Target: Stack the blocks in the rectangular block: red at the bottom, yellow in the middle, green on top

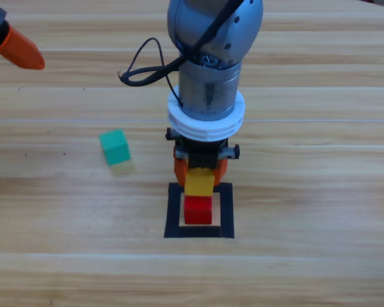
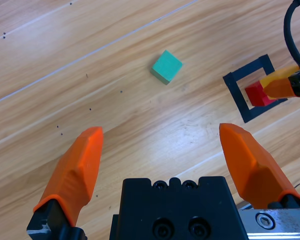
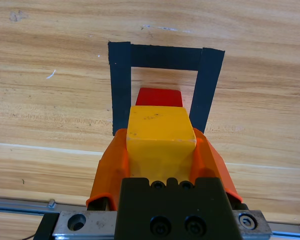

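Note:
The red cube (image 1: 198, 210) sits inside the black tape square (image 1: 173, 211). My right gripper (image 1: 199, 181) is shut on the yellow cube (image 1: 199, 181), which hangs just above and behind the red one, at the square's far edge. In the right wrist view the yellow cube (image 3: 160, 135) fills the jaws, with the red cube (image 3: 159, 97) and the tape square (image 3: 120, 90) beyond it. The green cube (image 1: 114, 146) lies on the table left of the square. My left gripper (image 1: 19, 48) waits open at the top left corner; its wrist view shows the green cube (image 2: 166, 66) far ahead.
Bare wooden table surrounds the square. The right arm's grey body and black cable (image 1: 144, 70) hang over the middle of the table behind the square.

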You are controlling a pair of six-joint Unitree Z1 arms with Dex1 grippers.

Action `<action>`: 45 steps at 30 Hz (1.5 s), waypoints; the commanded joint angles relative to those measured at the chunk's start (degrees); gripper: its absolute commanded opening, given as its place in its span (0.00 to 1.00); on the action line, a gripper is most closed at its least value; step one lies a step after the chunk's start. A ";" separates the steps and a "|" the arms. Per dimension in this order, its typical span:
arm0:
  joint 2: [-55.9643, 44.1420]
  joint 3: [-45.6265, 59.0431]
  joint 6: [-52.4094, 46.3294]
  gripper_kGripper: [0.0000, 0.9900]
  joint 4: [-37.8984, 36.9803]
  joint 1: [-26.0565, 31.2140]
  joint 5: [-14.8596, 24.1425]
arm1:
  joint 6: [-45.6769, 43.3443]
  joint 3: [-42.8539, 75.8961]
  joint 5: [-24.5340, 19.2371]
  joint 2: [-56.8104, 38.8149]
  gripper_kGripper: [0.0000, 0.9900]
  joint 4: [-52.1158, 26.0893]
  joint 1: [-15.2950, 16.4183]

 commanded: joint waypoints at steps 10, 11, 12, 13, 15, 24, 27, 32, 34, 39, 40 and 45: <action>0.71 4.03 -0.52 1.00 -3.39 1.10 -1.20 | -0.21 1.23 1.29 5.82 0.00 0.62 1.33; 0.80 4.20 -0.52 1.00 -3.65 1.01 -1.20 | -0.29 1.23 1.29 5.91 0.00 0.62 1.33; 0.80 4.38 -0.52 1.00 -3.83 1.10 -1.20 | -0.38 1.23 1.38 6.00 0.00 0.62 1.33; 0.89 4.64 -0.60 1.00 -4.01 1.10 -1.20 | -0.47 1.23 1.38 6.08 0.00 0.62 1.33; 1.06 5.08 -0.52 1.00 -4.45 1.10 -1.20 | -0.56 0.97 1.82 6.44 0.00 0.62 1.24; 1.50 5.79 -0.52 1.00 -5.24 1.10 -1.37 | -4.16 -1.14 1.38 4.33 1.00 0.44 1.33; 1.50 6.22 -0.52 1.00 -5.50 1.10 -1.46 | -5.13 -1.14 0.15 2.22 1.00 0.09 1.33; 1.41 6.14 -0.60 1.00 -5.68 1.10 -1.55 | -6.89 -1.23 -6.53 -4.81 1.00 -0.09 1.24; 1.85 4.55 -0.78 1.00 -5.68 1.01 -1.72 | -8.91 -1.14 -10.31 -9.47 1.00 -0.53 1.33; 8.44 -7.13 -0.87 1.00 -0.93 1.01 -1.55 | -15.15 -1.14 -16.11 -18.88 1.00 -1.93 1.51; 10.47 -9.51 -0.95 1.00 0.21 1.01 -1.11 | -16.38 -1.14 -16.81 -20.02 1.00 -2.02 1.51; 19.87 -14.34 -2.10 1.00 2.59 -3.56 3.37 | -22.44 -0.09 -17.34 -22.30 1.00 -1.76 1.51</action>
